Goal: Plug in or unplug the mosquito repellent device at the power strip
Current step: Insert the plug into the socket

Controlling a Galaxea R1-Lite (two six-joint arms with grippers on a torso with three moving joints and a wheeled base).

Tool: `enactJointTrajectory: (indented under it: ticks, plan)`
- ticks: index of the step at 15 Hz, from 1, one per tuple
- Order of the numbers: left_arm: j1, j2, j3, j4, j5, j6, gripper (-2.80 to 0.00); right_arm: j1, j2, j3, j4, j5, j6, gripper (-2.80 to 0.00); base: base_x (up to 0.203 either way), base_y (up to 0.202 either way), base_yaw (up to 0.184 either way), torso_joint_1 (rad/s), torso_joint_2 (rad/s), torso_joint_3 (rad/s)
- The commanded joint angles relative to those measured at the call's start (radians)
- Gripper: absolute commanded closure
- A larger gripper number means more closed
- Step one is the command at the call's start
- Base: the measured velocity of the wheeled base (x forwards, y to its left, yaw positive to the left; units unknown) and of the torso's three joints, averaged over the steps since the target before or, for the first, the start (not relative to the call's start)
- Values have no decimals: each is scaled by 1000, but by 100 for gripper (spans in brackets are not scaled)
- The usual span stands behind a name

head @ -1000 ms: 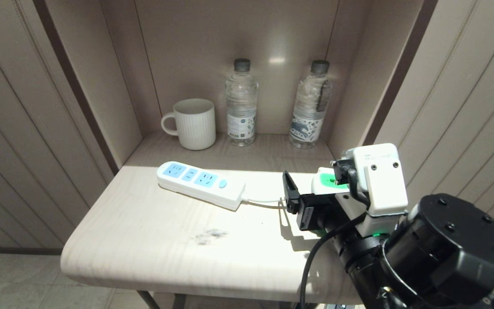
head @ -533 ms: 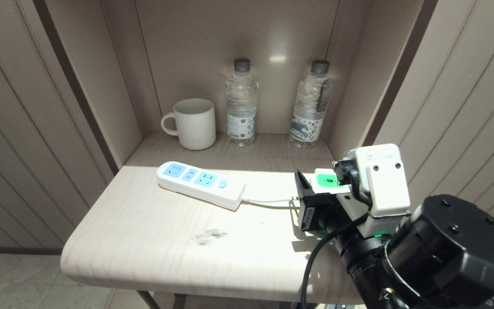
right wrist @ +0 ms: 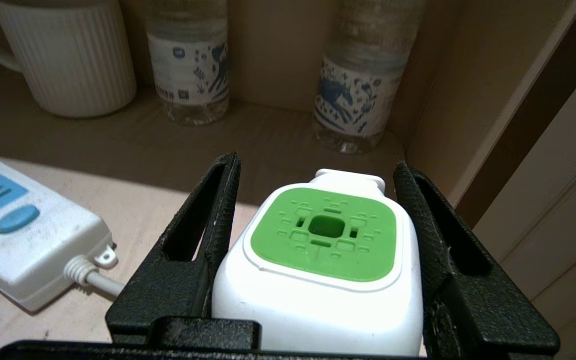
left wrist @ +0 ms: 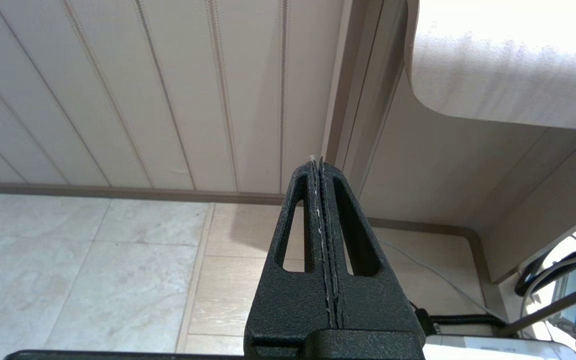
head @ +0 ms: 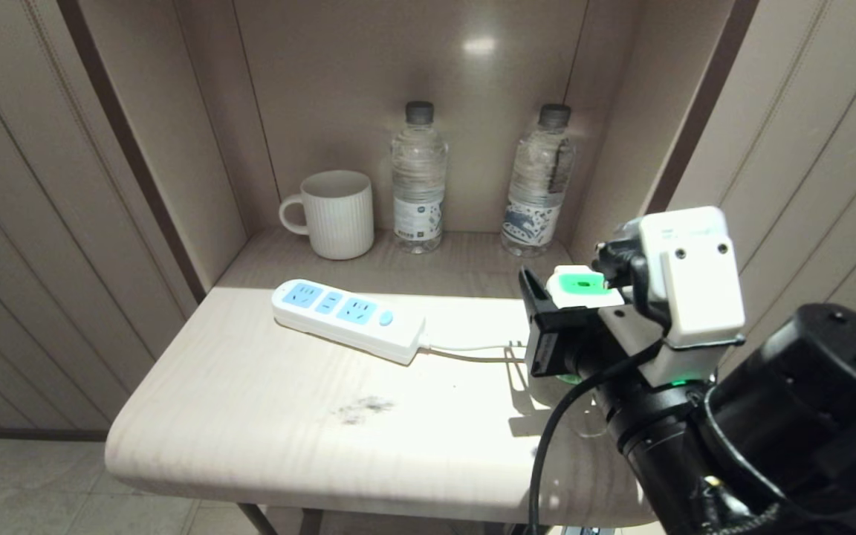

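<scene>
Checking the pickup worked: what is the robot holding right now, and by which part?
The right gripper holds the mosquito repellent device by the two sides of its white head. The left gripper holds nothing.

- Beige wall panels (head: 41,223) with vertical grooves flank an open niche (head: 413,82) framed by dark brown trim.
- A pale wood-grain tabletop (head: 264,416) with rounded corners extends out of the niche; a dark smudge (head: 362,408) marks it.
- Bright light falls on the front of the tabletop, the niche's floor lies in shade.
- Light marbled floor tiles (left wrist: 78,270) meet a brown baseboard.
</scene>
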Motion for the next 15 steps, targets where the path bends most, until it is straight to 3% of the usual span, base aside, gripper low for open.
enactJointTrajectory:
  ticks: [1,8,11,13,15]
  plan:
    - [0,2,0,1,1,0,0,2,-86,-69,112,-7,-14,0,0,0,0,0,0,0]
    - [1,2,0,1,0,0,0,9,-312,-320,813,-29,-10,0,0,0,0,0,0,0]
    - [0,2,0,1,1,-1,0,9,-384,-493,1218,-29,16,0,0,0,0,0,0,0]
    - [0,2,0,1,1,-1,0,4,-399,-646,1514,-11,94,0,0,0,0,0,0,0]
    - [0,2,0,1,1,1,0,1,-401,-818,1838,72,243,0,0,0,0,0,0,0]
